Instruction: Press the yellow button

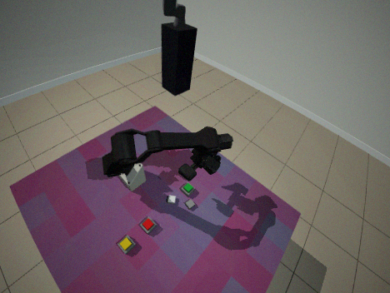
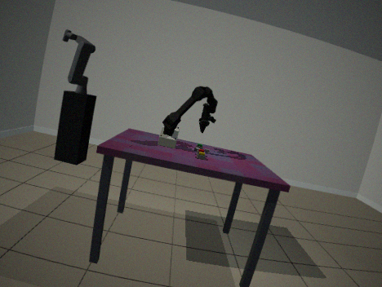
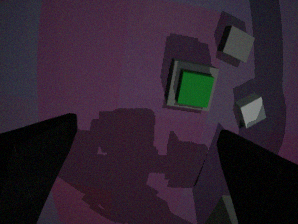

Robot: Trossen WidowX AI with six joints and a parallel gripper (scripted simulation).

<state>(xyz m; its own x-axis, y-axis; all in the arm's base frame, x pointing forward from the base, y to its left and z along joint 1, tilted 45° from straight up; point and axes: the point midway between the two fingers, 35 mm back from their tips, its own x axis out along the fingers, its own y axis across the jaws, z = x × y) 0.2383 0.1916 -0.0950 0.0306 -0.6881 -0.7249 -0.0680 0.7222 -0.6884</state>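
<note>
Top view: the gripper hangs with fingers spread and holding nothing, above the patchwork bench middle. The square yellow button sits close to the red button.

Exterior view: the arm arches high over the bench.

Wrist view: the square green button lies between the dark fingers.

Counted on the purple table: 3 buttons, being 1 yellow button, 1 red button and 1 green button. Also 2 small blocks, 1 white block and 1 grey block. Standing by: 1 arm with 1 gripper, plus 1 more arm on 1 dark pedestal on the floor.
</note>
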